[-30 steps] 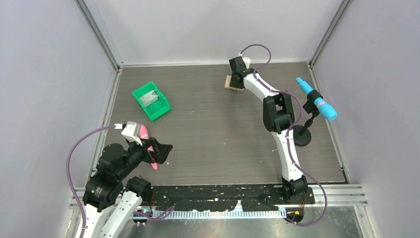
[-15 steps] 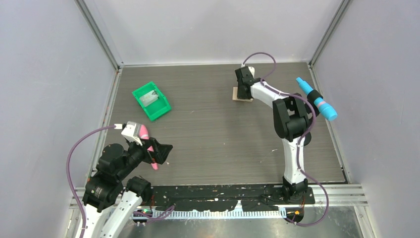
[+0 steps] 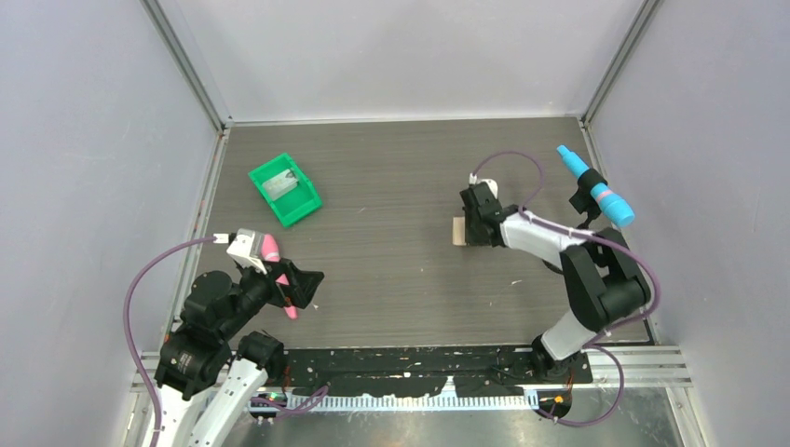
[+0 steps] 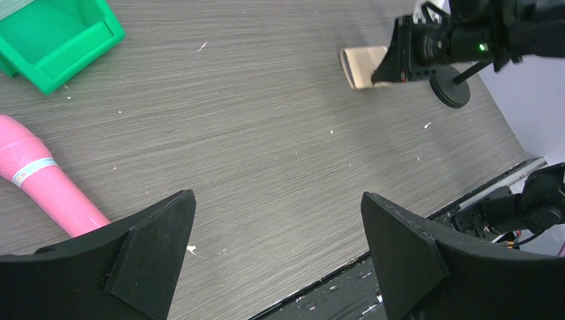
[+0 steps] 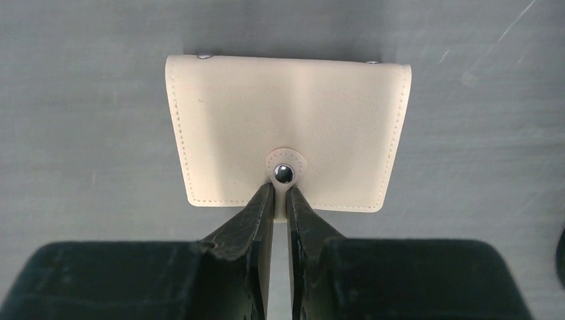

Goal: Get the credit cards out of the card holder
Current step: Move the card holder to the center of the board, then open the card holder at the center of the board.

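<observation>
Since the card holder (image 5: 286,113), lying shut on the desk (image 3: 391,168) right of centre, looks light, soft and flat, its strap tab (image 5: 285,167) is the sensible handle, and the right pincer (image 5: 280,192) is nipped onto it while the left pincer (image 4: 276,200) stands wide apart.

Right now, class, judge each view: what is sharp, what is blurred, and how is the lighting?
Right wrist: flat tan stitched-leather card holder sharp, grey wood-grain table blurred. Left wrist: table grain crisp, black fingers featureless. Top external: even light, no glare.
</observation>
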